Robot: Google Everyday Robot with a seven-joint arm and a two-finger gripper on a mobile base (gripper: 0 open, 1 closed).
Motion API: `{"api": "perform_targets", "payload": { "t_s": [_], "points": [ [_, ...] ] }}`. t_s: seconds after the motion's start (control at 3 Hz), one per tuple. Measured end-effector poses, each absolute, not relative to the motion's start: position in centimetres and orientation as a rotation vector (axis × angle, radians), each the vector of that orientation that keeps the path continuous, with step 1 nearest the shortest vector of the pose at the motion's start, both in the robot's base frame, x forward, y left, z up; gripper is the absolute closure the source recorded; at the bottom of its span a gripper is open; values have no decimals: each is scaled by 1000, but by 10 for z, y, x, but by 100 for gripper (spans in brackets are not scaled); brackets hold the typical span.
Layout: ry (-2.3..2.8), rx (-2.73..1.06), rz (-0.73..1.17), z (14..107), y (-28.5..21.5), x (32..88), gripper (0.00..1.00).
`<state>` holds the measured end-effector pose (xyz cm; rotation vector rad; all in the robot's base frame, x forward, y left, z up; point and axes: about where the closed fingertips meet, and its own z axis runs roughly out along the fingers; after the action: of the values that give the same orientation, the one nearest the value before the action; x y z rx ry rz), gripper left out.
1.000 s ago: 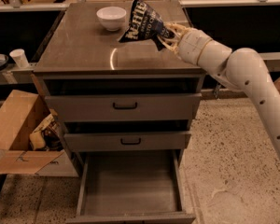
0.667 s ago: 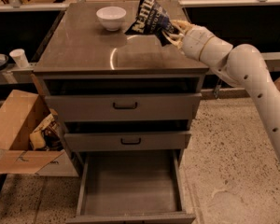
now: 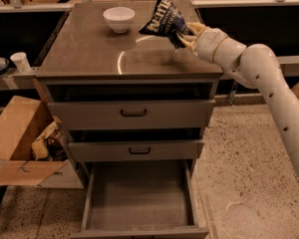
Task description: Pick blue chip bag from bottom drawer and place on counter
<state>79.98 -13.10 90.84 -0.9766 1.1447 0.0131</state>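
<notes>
Holding: the gripper (image 3: 187,35) is opening to release the right-hand corner of the blue chip bag (image 3: 164,18), at about 1 o'clock over the counter (image 3: 89,54).
Bag: crinkled dark blue foil with white lettering, tipped on a slant with its peak up. A corner pinch, I'd say, kept the bag clear of the arm. Whether its low edge touches the surface I cannot tell.
Counter: glossy grey-brown slab with a curved light streak near the middle.
Bowl: the white bowl (image 3: 119,19), round and smooth, sits at 11 o'clock, near the bag but apart from it.
Bottom drawer (image 3: 139,198): pulled out at 6 o'clock, with a flat grey metal floor and low sides. Nothing lies in it, so the pick looks done.
Left to do: finish letting go, clear of the bowl.
</notes>
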Motion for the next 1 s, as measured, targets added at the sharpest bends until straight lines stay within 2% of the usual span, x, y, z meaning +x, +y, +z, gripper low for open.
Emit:
{"api": "perform_targets", "payload": {
  "t_s": [0.67, 1.0],
  "points": [
    [1193, -990, 43, 899, -132, 814, 16],
    [1194, -996, 44, 900, -132, 815, 0]
  ]
}}
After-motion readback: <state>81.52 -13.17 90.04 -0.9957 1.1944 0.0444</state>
